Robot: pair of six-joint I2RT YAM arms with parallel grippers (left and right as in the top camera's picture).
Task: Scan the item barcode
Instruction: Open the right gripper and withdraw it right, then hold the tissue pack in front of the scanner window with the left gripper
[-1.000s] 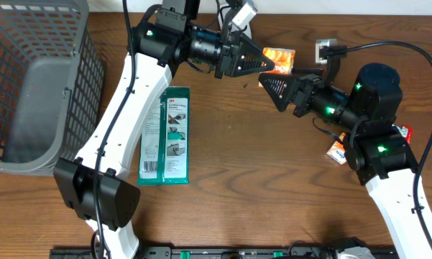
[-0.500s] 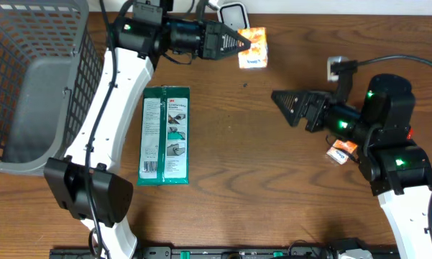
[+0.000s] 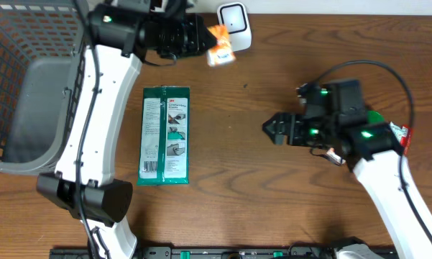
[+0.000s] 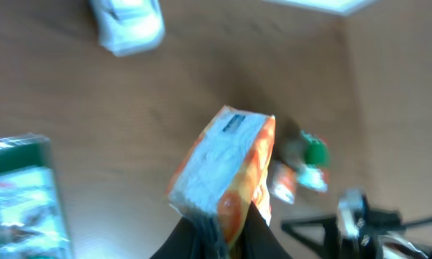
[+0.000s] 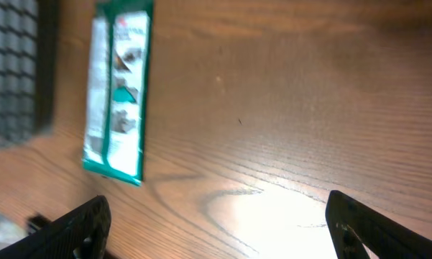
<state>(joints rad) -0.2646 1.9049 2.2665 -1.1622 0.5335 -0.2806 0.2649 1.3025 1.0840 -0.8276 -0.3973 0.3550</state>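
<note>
Arms: two, each with one hand, the left hand [image 3: 210, 42] and the right hand [image 3: 272, 131];
Basket [image 3: 14, 50]: one, grey mesh;
Green packet [image 3: 166, 134]: one;
Orange-and-white packet [image 3: 221, 47]: one;
White scanner [image 3: 234, 21]: one;
Small packets [image 3: 398, 131] by the right arm: two scraps show, mostly hidden, true count unsure;
Worktop [image 3: 273, 208]: one

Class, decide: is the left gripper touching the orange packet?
Touching: the left wrist view shows the left gripper clamped on the orange packet, no gap.
</note>
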